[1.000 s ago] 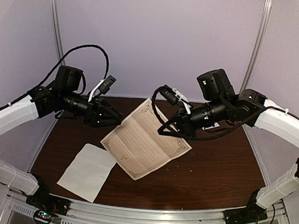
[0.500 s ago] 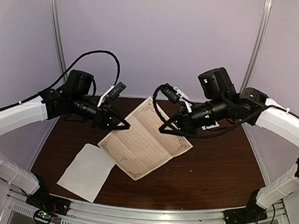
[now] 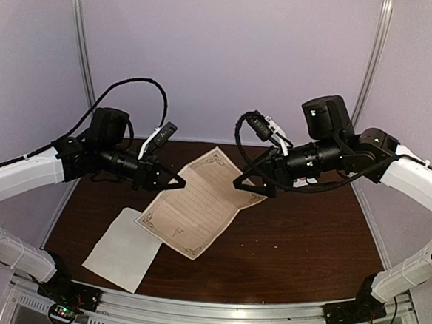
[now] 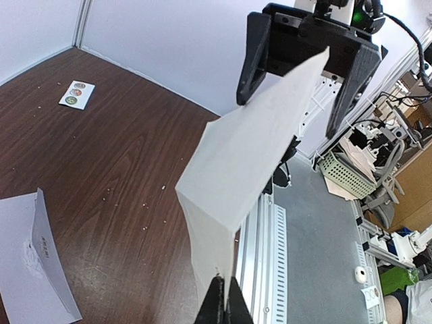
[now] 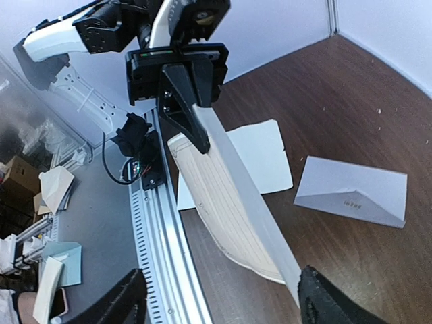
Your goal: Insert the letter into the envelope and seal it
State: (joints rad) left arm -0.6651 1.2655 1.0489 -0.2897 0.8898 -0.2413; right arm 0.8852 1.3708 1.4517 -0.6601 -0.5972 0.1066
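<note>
**Letter held aloft at one edge, envelope on the table**

The left end effector (image 3: 176, 181) is closed tight on an edge of the cream ruled paper letter with a brown ornamental border (image 3: 194, 205). Its two fingers are pressed together on the sheet, as the left wrist view shows from just above the pinch. The letter is lifted off the dark brown wooden table (image 3: 306, 250) and spans the gap between the two arms. It bends along a crease across its middle, and its lower corner hangs toward the near edge.

The right end effector (image 3: 245, 185) has its fingers spread apart, one on each side of the letter's opposite edge. The paper passes between them, nearer one finger than the other. Whether it touches either finger cannot be told.

The pale grey-white paper envelope with a pointed flap (image 5: 351, 192) lies on the table, apart from the letter. The right wrist view shows it below and beyond the raised sheet, and the left wrist view shows it close under the left arm. The top view does not show it.

A plain white flat paper sheet (image 3: 125, 248) lies near the table's front left, with bare wood between it and the envelope. A small white card of round stickers (image 4: 76, 94) sits near the far corner by the wall
</note>
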